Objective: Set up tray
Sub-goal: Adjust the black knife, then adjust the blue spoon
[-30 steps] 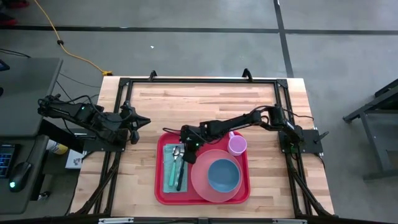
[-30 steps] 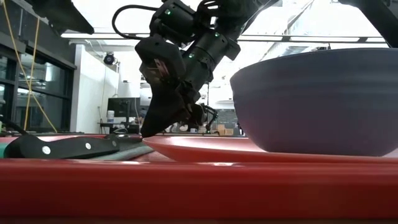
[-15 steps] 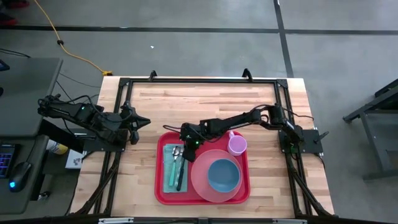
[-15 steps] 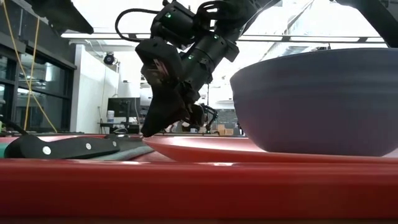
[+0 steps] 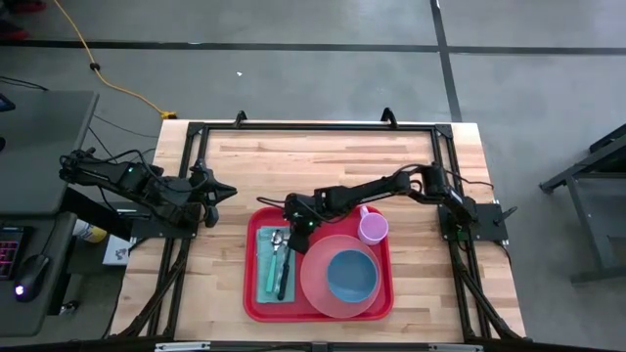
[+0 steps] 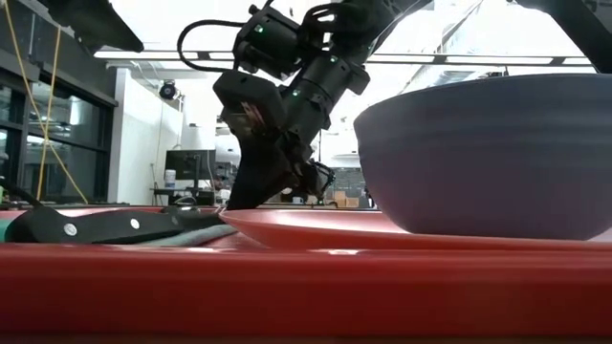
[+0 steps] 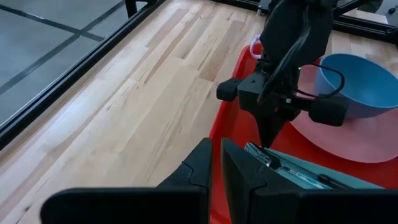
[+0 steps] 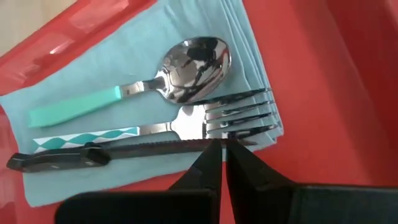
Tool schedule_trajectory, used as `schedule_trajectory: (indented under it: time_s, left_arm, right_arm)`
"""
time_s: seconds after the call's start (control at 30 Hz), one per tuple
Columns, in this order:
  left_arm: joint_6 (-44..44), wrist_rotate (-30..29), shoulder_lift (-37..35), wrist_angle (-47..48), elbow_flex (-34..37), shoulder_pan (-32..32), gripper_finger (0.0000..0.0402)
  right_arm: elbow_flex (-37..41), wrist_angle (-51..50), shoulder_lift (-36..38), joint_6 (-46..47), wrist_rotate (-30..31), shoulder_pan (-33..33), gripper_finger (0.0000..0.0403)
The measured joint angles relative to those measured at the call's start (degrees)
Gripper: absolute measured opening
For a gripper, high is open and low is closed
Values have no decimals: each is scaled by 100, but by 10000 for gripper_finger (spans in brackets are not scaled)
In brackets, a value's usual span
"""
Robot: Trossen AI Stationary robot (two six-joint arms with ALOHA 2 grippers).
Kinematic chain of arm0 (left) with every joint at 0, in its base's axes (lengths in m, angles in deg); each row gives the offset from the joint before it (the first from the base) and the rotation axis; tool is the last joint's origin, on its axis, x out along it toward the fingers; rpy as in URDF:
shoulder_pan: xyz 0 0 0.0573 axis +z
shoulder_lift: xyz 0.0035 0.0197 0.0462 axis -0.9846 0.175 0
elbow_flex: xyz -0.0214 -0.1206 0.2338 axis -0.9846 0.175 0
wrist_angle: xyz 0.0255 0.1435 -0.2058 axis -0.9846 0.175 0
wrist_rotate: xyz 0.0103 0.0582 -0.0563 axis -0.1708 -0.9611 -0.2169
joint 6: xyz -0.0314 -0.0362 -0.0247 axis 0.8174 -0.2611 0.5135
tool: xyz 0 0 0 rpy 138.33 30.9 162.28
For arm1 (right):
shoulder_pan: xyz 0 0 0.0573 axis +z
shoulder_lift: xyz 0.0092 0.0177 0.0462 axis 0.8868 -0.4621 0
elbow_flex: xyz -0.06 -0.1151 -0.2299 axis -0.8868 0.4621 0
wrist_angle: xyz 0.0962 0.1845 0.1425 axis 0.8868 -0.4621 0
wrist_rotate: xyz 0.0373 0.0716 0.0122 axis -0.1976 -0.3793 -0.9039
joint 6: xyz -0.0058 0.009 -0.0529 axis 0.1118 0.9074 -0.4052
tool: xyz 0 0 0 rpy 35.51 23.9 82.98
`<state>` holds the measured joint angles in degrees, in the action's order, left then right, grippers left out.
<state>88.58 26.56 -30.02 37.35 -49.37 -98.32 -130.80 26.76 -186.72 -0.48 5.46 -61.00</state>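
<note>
The red tray lies on the wooden table. A folded teal napkin lies in its left part, carrying a teal-handled spoon, a fork and a black-handled knife. A pink plate with a blue bowl fills the tray's right part, and a pink cup stands at its far right corner. My right gripper is shut and points down at the knife's blade tip, beside the fork tines. My left gripper is shut and waits at the table's left edge. My right gripper comes from above, pointing steeply down, and its shut fingertips stand at the knife's blade near its tip. I cannot tell whether they touch the blade. The knife lies flat on the napkin.
Bare wood shows on the table's far half and to the left of the tray. A black frame runs around the table's edges. The bowl and the tray's rim fill the near foreground of the low view.
My right gripper has tipped a little steeper over the cutlery and stays shut. The knife, fork, spoon and napkin have kept their places.
</note>
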Motion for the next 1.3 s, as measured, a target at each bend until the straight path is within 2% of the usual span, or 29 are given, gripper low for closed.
schedule_trajectory:
  time_s: [0.27, 0.6, 0.83, 1.3]
  left_arm:
    - [-10, 38, 1, 4, -1, 1, 60]
    - [-22, 94, 1, 4, -1, 2, 60]
    - [-31, 122, 1, 2, -1, 2, 60]
    - [-29, 133, 1, 0, -1, 2, 60]
  right_arm:
    - [-7, 258, -219, 83, -179, -4, 0]
    - [-265, 11, -178, 114, -369, -35, 0]
    - [-624, -90, -172, -91, -292, -38, 0]
    - [-623, -305, -171, -136, -212, -149, 0]
